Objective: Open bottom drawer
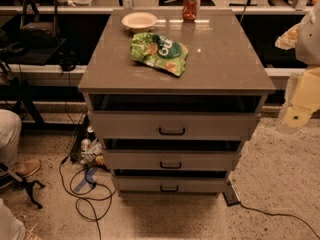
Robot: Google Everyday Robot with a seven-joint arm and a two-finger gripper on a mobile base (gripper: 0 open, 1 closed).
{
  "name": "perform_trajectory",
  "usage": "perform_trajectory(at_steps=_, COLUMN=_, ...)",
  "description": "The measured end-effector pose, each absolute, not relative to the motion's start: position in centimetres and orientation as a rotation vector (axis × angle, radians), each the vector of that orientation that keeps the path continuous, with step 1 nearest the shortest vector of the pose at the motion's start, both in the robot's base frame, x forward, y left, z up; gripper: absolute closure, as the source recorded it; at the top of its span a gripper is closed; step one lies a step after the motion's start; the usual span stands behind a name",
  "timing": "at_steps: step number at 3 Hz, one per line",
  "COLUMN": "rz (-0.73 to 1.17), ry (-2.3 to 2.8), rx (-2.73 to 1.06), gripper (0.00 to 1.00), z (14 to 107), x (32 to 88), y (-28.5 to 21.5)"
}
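Note:
The bottom drawer is the lowest and narrowest grey-beige front of the cabinet, with a small black bar handle. A thin dark gap shows above its front. Above it are the middle drawer and the wider top drawer, each with a black handle. My gripper, on the beige-white arm, hangs at the right edge of the view, higher than the cabinet top and well to the right of the cabinet, touching nothing.
On the cabinet top lie a green chip bag, a pale bowl and a red can. Black cables and cans lie on the floor to the left. A person's leg and shoe are at far left.

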State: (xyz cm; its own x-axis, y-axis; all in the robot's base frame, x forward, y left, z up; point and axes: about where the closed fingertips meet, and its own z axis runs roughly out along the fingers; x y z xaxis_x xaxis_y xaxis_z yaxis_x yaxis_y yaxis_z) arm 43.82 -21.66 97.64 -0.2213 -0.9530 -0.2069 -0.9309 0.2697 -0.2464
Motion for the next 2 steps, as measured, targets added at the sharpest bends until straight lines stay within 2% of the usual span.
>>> perform_trajectory(at_steps=2, rz=-0.109, ry=2.188, rx=-1.747, gripper=0.00, z=95.4, x=44.9, y=-22.6)
